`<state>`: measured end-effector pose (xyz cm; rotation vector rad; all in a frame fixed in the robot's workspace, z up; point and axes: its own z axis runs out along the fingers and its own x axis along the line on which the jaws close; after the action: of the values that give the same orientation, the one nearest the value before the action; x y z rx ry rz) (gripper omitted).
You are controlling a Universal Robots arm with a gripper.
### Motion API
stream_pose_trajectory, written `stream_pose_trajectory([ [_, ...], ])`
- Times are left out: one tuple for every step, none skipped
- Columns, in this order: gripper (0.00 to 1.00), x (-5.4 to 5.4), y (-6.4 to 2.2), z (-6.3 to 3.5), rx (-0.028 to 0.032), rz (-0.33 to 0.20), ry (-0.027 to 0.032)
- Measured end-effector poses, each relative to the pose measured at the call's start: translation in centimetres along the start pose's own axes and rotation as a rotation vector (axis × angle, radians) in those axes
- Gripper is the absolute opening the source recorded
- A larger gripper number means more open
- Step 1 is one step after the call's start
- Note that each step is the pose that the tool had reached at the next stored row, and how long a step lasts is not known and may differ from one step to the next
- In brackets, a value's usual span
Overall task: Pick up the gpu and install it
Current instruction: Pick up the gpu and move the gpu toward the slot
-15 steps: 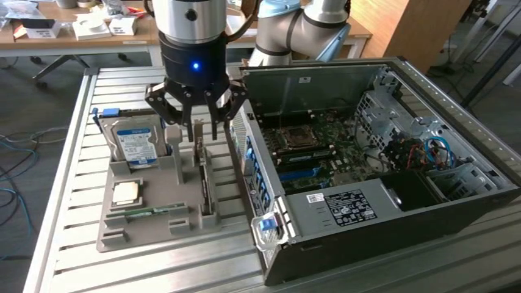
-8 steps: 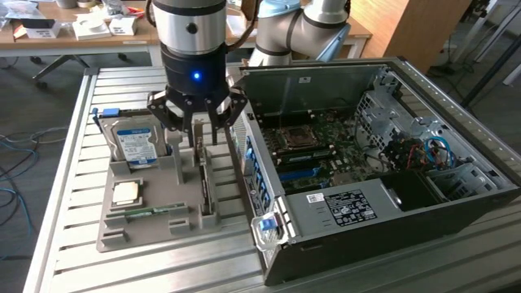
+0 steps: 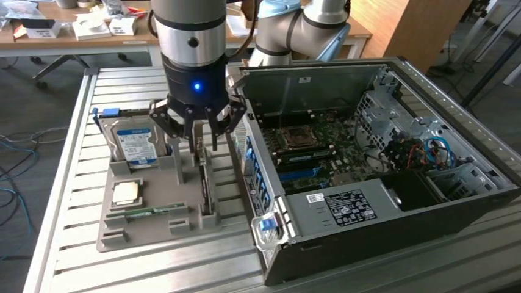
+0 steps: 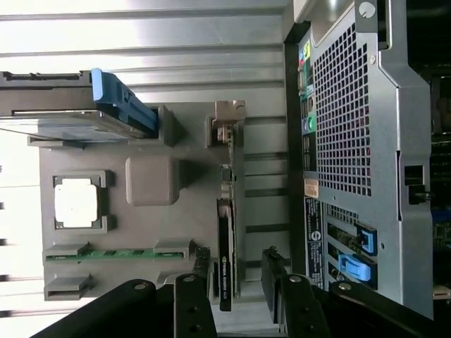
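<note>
The gpu (image 3: 204, 186) is a thin dark card standing on edge in a slot of the grey holder tray (image 3: 155, 235), its silvery bracket (image 4: 229, 121) at the far end. My gripper (image 3: 199, 141) hangs just above the card's end, jaws open. In the wrist view the two dark fingers (image 4: 201, 289) straddle the gpu (image 4: 224, 246) with gaps on both sides, and the gripper (image 4: 237, 285) holds nothing.
The tray also carries a blue-labelled hard drive (image 3: 134, 143), a square processor (image 3: 127, 192) and a green memory stick (image 3: 155, 212). An open computer case (image 3: 456, 183) lies close beside the tray on the exterior view's right, its motherboard (image 3: 313, 152) exposed. A slatted metal table (image 3: 65, 183) carries everything.
</note>
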<state>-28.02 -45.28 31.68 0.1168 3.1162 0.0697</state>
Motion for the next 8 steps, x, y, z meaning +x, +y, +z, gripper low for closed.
stream_pose_trajectory([
  [0.43,0.0,-0.01,0.19,0.0000,0.000,0.0000],
  [0.43,0.0,-0.02,0.36,0.0001,0.000,0.0001],
  [0.43,0.0,-0.03,0.54,0.0001,0.000,0.0001],
  [0.43,0.0,-0.03,0.72,0.0001,0.000,0.0001],
  [0.43,0.0,-0.04,0.90,0.0001,0.000,0.0001],
  [0.43,0.0,-0.05,1.08,0.0000,0.000,0.0001],
  [0.43,0.0,-0.06,1.28,0.0000,0.000,0.0000],
  [0.43,0.0,-0.07,1.46,0.0000,0.000,0.0000],
])
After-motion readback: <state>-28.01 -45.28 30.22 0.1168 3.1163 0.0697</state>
